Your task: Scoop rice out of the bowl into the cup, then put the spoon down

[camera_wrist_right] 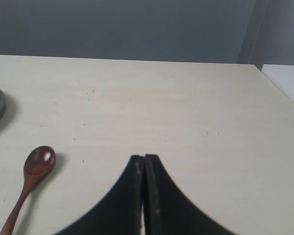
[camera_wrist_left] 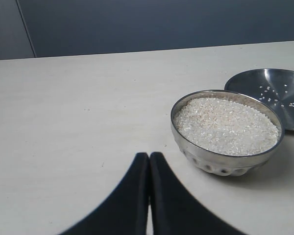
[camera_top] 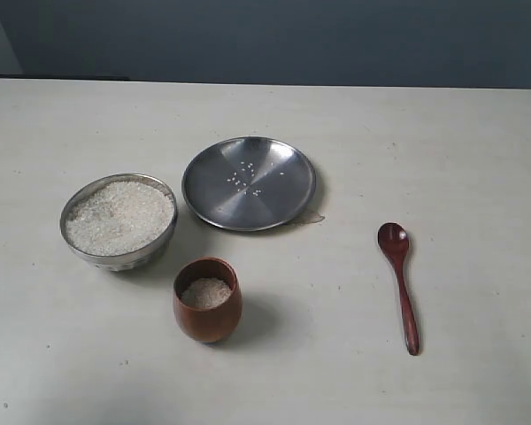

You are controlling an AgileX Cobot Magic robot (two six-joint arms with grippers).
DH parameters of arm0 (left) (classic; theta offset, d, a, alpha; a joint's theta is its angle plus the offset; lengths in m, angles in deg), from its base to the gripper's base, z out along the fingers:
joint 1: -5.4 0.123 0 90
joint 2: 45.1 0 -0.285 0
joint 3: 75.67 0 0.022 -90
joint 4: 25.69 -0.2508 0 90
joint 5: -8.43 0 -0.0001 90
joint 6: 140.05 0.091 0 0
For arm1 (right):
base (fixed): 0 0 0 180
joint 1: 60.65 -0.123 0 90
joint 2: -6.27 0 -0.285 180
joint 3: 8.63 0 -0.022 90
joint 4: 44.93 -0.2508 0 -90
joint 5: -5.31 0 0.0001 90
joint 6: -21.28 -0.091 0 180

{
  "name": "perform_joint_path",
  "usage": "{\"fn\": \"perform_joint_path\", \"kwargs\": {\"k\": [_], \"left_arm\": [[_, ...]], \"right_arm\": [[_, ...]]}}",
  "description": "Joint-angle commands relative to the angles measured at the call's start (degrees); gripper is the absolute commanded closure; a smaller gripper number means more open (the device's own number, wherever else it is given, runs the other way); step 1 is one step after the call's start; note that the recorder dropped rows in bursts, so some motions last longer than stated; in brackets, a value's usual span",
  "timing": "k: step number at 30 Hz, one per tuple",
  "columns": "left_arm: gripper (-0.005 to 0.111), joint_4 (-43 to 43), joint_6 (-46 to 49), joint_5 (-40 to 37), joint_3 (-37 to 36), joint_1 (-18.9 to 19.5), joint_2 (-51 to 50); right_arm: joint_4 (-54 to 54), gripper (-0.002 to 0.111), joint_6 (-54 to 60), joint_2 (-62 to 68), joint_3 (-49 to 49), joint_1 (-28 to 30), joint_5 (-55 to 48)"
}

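Observation:
A shiny steel bowl [camera_top: 118,220] [camera_wrist_left: 228,132] at the left holds a heap of white rice [camera_top: 119,216] [camera_wrist_left: 225,125]. In front of it stands the reddish-brown wooden cup [camera_top: 207,300] with some rice [camera_top: 205,292] inside. The dark wooden spoon [camera_top: 400,283] [camera_wrist_right: 30,183] lies flat on the table at the right, its oval bowl pointing away. Neither arm appears in the exterior view. My left gripper [camera_wrist_left: 149,155] is shut and empty, short of the bowl. My right gripper [camera_wrist_right: 144,157] is shut and empty, beside the spoon and apart from it.
A flat steel plate [camera_top: 249,182] [camera_wrist_left: 279,93] with a few stray grains lies behind the cup, right of the bowl. The pale table [camera_top: 442,142] ends at a dark wall at the back; its right edge [camera_wrist_right: 279,93] shows in the right wrist view.

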Motion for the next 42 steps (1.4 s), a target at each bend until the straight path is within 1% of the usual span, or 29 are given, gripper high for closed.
{"fn": "perform_joint_path", "kwargs": {"k": [1,25,30,34,37,42], "left_arm": [[0.106,0.1,-0.26,0.5,-0.29,0.12,0.27],[0.106,0.1,-0.26,0.5,-0.29,0.12,0.27],[0.106,0.1,-0.26,0.5,-0.29,0.12,0.27],[0.106,0.1,-0.26,0.5,-0.29,0.12,0.27],[0.106,0.1,-0.26,0.5,-0.29,0.12,0.27],[0.106,0.1,-0.26,0.5,-0.29,0.12,0.27]], "right_arm": [[0.04,0.109,0.03,-0.2,-0.35,0.26,0.44],[0.04,0.109,0.03,-0.2,-0.35,0.26,0.55],[1.31,0.109,0.03,-0.2,-0.35,0.26,2.1],[2.1,0.109,0.14,-0.2,-0.35,0.26,6.79],[2.22,0.109,0.14,-0.2,-0.35,0.26,12.96],[1.96,0.109,0.14,-0.2,-0.35,0.26,27.88]]}}
